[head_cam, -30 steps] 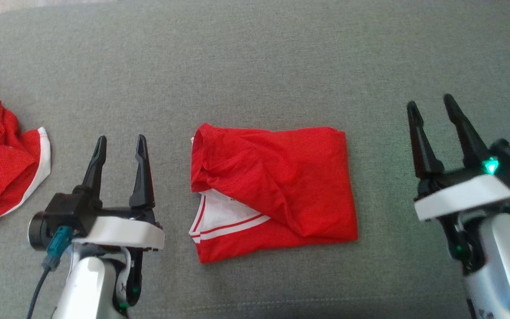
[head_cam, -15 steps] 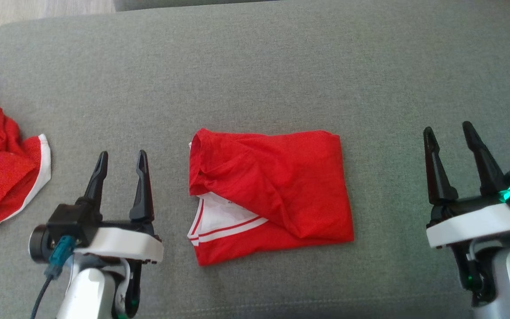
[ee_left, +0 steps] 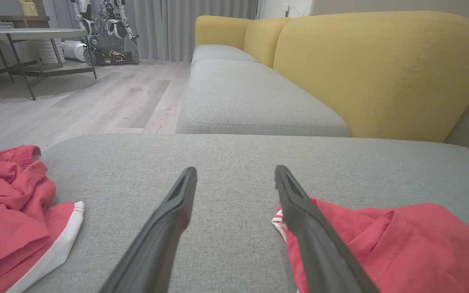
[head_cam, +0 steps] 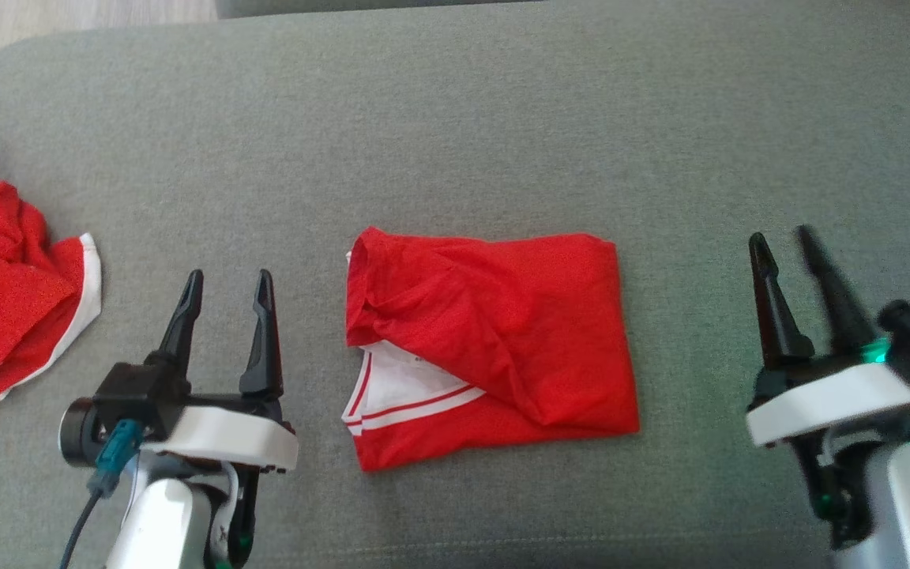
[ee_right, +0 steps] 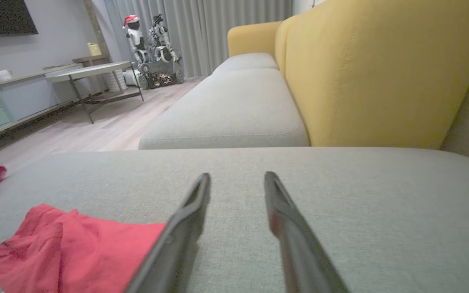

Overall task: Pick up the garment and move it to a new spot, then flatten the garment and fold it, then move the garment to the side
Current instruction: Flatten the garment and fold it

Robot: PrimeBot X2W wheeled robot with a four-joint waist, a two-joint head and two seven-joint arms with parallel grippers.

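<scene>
Centrally, you see the folded red garment [head_cam: 494,340] on the grey cushion [head_cam: 455,118], long axis left to right, collar facing the left gripper [head_cam: 230,275]; it stands spread, the right gripper [head_cam: 780,235] is half open and closing, both empty.

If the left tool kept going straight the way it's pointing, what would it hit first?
Probably bare grey cushion: the left tool points between the crumpled red garment and the folded garment, clear of both. Height is hard to judge.

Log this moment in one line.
folded garment: centre of grey cushion | left gripper: open, empty | right gripper: half open, closing, empty | crumpled garment: far left
</scene>
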